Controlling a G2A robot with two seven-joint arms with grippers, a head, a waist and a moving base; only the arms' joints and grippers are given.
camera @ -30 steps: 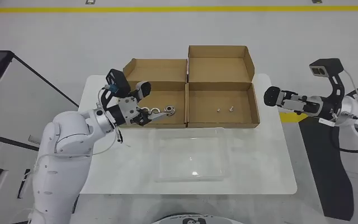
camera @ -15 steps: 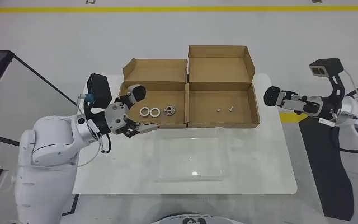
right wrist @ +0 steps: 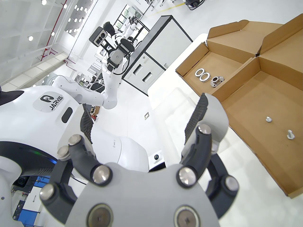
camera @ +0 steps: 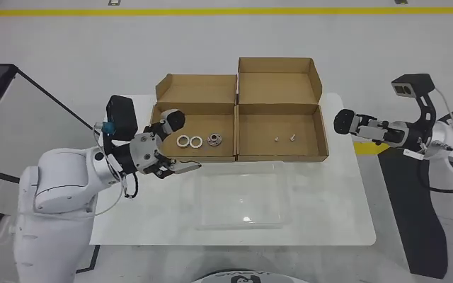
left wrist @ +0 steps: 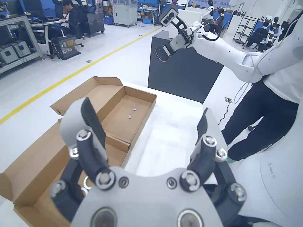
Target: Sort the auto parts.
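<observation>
A white table (camera: 333,205) fills the centre of the frame. Two open cardboard boxes sit side by side on its upper part. The left gripper (camera: 180,143), spread wide and empty, hovers at the lower left corner of the left box (camera: 219,120). The right gripper (camera: 342,122), also spread wide, hangs at centre right. The left box holds two rings (camera: 189,141) and a flange (camera: 213,138). The right box (camera: 304,124) holds two bolts (camera: 277,139).
</observation>
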